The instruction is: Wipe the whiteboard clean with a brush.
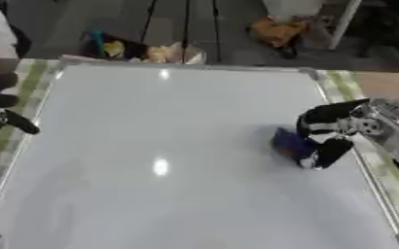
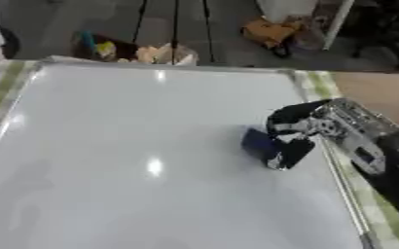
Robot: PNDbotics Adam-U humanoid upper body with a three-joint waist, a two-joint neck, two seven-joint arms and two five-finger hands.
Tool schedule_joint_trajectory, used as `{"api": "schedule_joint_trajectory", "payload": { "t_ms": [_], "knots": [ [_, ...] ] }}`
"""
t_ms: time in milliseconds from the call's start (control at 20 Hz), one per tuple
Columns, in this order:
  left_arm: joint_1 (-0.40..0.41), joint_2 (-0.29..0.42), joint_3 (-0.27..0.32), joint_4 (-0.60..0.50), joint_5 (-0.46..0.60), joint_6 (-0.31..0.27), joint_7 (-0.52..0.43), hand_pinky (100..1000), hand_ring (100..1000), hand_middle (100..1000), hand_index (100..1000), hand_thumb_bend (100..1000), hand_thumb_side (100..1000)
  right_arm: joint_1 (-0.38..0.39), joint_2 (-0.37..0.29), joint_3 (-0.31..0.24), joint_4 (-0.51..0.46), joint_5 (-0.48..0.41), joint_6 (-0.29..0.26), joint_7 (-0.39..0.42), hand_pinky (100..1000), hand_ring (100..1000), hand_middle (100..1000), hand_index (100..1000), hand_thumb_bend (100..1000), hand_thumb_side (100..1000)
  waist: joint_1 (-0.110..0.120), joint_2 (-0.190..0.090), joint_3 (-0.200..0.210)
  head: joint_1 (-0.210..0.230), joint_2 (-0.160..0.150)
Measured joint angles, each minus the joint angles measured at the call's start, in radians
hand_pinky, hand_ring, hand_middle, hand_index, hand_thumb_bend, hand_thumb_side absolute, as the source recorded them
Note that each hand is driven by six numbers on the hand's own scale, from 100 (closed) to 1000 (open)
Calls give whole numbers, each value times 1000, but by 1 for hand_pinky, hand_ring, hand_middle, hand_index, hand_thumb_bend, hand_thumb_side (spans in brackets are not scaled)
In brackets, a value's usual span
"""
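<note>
The brush, a dark blue block, sits on the right part of the whiteboard, close to its right frame and about halfway down. The right hand comes in from the right edge with its fingers and thumb curled round the brush, pinching it against the board. No marks can be made out on the white surface; only two ceiling-light glints show, so what remains to wipe cannot be told.

To do this stroke well, the brush's face probably needs to lie flat on the board rather than ride on one edge, and the hand should keep its wrist low so the pad does not lift as it slides. Working in long, overlapping passes from the right frame toward the left would likely cover the surface evenly. The metal frame beside the brush could catch it, so turns are best made just inside that edge.

The left hand shows dark at the left edge, over the board's border; whether it is spread or curled cannot be told. The board lies on a desk with a green checked cover.
</note>
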Motion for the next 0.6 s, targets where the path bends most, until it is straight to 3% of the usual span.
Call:
{"api": "schedule_joint_trajectory", "payload": {
  "t_ms": [600],
  "knots": [
    [0,0,0,0,0,0,-4,420,813,685,632,100,922,-4,-4,-6,-6,48,41,-33,787,815,487,304,100,558,0,0,7,0,0]
  ]
}}
